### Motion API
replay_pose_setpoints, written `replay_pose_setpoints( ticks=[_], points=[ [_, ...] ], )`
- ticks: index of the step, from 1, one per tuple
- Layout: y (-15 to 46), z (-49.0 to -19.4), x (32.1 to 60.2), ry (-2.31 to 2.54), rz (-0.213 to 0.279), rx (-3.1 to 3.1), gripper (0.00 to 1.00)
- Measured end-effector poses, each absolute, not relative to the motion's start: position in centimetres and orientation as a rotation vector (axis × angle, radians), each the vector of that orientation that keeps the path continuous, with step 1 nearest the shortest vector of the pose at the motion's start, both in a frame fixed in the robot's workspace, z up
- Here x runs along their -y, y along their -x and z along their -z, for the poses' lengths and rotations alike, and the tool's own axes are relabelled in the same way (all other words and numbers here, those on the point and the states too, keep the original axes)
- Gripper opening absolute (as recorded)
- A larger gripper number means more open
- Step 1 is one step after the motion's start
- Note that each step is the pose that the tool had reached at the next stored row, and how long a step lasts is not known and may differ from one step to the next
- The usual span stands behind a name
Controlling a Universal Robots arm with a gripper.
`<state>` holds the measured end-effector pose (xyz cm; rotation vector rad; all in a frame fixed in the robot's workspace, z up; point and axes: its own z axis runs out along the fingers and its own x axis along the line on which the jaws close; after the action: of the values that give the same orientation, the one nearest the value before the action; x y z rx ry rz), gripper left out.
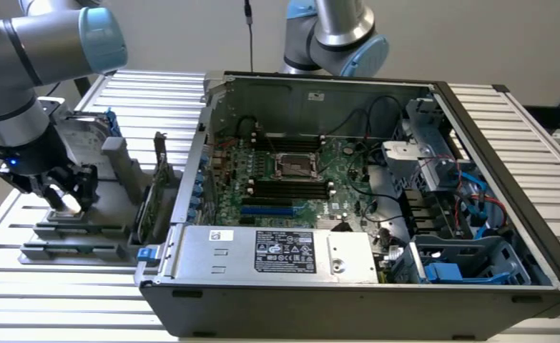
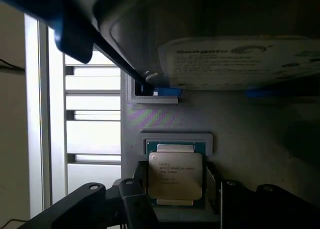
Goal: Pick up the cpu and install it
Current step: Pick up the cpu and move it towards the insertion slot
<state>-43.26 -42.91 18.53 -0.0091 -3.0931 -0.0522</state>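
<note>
flat silver cpu (image 2: 175, 175) in grey holder (image 2: 177, 137)

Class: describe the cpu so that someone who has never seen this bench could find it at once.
At the exterior view's left, beside the open computer case, sits a grey holder block with the gripper over it. The cpu lies flat in a recess of that block. It is a small thin square with a shiny printed metal top, unlike the big labelled hard drive nearby.
</note>
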Motion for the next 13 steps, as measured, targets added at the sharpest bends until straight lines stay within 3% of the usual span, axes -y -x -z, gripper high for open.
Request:
replay_pose_setpoints(
  ticks=[13],
  points=[
    [43.3,-19.6,42.9,0.005,0.052,3.092,0.55]
  ],
)
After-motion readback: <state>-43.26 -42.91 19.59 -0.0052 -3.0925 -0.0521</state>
